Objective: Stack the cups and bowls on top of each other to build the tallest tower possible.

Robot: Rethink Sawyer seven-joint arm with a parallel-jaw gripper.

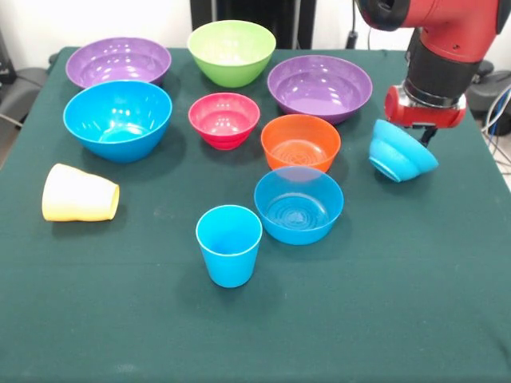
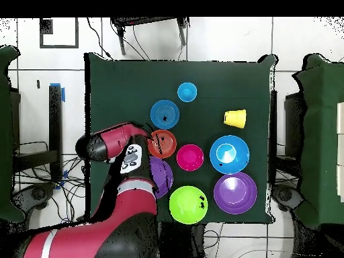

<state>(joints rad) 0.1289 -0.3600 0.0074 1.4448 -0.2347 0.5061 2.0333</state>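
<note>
My gripper (image 1: 419, 134) is at the table's right side, shut on a small blue bowl (image 1: 402, 153) that hangs tilted, its base turned down and to the left. The arm hides that bowl in the overhead view. A sky-blue cup (image 1: 229, 243) (image 2: 187, 92) stands upright near the front. Just behind it to the right sits a mid-sized blue bowl (image 1: 299, 203) (image 2: 164, 113). The pale yellow cup (image 1: 78, 194) (image 2: 235, 118) lies on its side at the left. No tower stands.
Upright on the green cloth are an orange bowl (image 1: 300, 142), a pink-red bowl (image 1: 223, 120), a large blue bowl (image 1: 118, 118), two purple bowls (image 1: 118, 62) (image 1: 319, 86) and a lime green bowl (image 1: 231, 52).
</note>
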